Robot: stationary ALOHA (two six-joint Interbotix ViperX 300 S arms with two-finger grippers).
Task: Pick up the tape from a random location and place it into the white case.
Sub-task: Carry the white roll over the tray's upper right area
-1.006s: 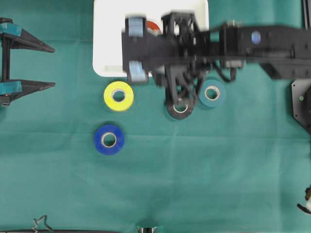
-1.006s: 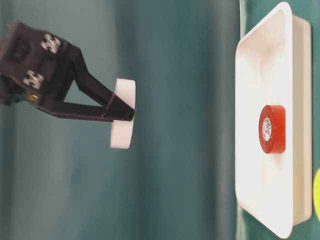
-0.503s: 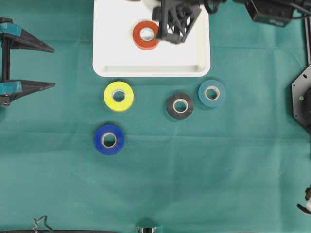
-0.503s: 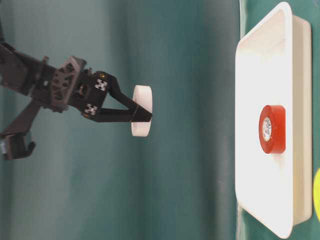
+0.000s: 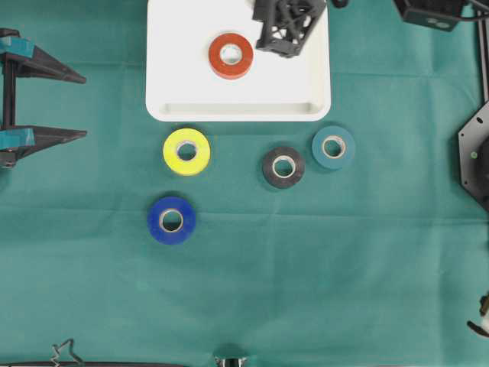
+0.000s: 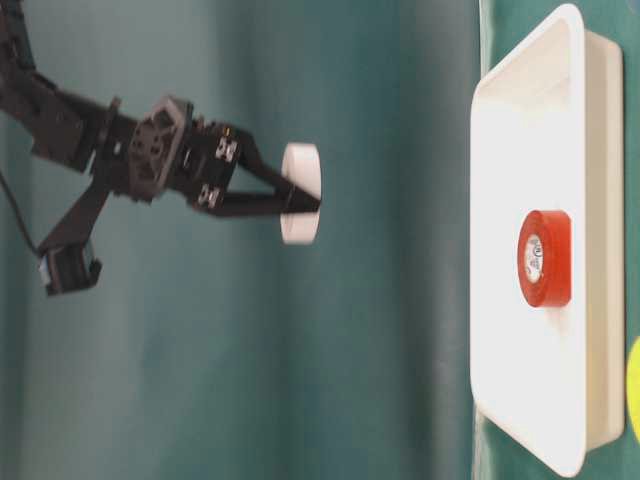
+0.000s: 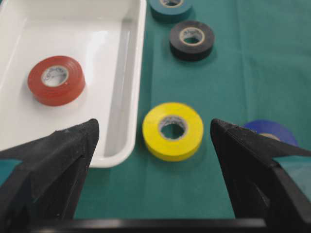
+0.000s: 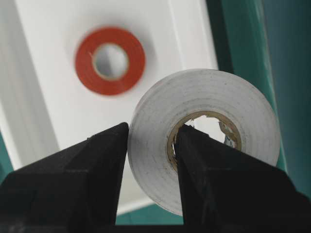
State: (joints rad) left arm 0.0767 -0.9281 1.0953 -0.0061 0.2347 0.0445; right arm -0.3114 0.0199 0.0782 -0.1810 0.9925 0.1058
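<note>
A: Where is the white roll of tape (image 8: 204, 141)?
B: Pinched through its wall by the right hand (image 6: 290, 200), well above the shallow white plastic case (image 5: 164, 76); the case lies straight below. The left hand (image 7: 153, 141) idles wide.

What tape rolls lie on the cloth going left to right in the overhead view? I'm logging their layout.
Blue roll → yellow roll → black roll → teal roll.
</note>
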